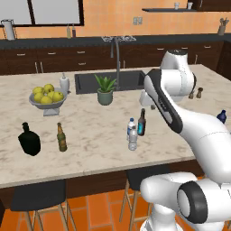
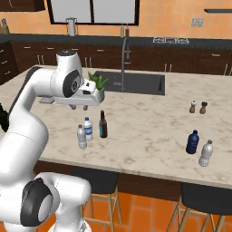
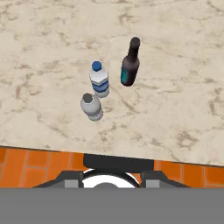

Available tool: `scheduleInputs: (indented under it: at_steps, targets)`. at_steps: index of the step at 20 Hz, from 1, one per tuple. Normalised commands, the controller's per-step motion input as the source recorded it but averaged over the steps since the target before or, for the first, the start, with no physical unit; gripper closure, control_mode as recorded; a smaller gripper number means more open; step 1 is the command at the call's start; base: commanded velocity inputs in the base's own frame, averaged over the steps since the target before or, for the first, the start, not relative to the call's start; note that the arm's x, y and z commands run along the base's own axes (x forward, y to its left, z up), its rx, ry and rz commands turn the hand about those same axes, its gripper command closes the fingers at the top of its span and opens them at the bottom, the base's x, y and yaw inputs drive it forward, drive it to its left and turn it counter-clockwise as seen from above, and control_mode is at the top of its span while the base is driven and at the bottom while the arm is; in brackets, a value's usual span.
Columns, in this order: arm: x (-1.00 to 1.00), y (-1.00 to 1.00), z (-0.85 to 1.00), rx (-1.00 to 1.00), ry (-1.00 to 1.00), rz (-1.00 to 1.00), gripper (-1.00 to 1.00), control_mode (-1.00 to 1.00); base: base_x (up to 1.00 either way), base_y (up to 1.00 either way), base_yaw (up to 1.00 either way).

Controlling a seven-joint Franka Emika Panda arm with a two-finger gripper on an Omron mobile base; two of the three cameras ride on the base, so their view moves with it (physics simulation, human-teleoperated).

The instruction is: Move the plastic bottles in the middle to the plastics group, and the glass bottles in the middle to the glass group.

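A marble table (image 1: 90,131) carried a grey bowl (image 1: 47,103) of lemons (image 1: 47,94), with a white dispenser, perhaps for soap (image 1: 65,84), just beside it. A potted plant (image 1: 105,89) stood in front of the dark sink (image 2: 136,82) and its tall tap (image 1: 117,58). Two small shakers (image 2: 198,107) stood together, well apart from the plant. Dark stools (image 1: 40,196) sat under the table edge, over orange floor tiles (image 3: 26,168).
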Motion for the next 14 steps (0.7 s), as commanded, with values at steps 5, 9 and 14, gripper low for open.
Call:
scheduleInputs:
  at_steps: [5,9,14]
  targets:
    - [-0.23,0.00,-0.17,0.00,-0.01,0.00,-1.00,-1.00,0.00,0.00,0.00]
    - [-0.17,0.29,-0.55,0.01,-0.03,0.00,-1.00,-1.00,0.00,0.00,0.00]
    - [0.26,0.44,-0.63,0.00,-0.01,-0.04,-1.00,-1.00,0.00,0.00,0.00]
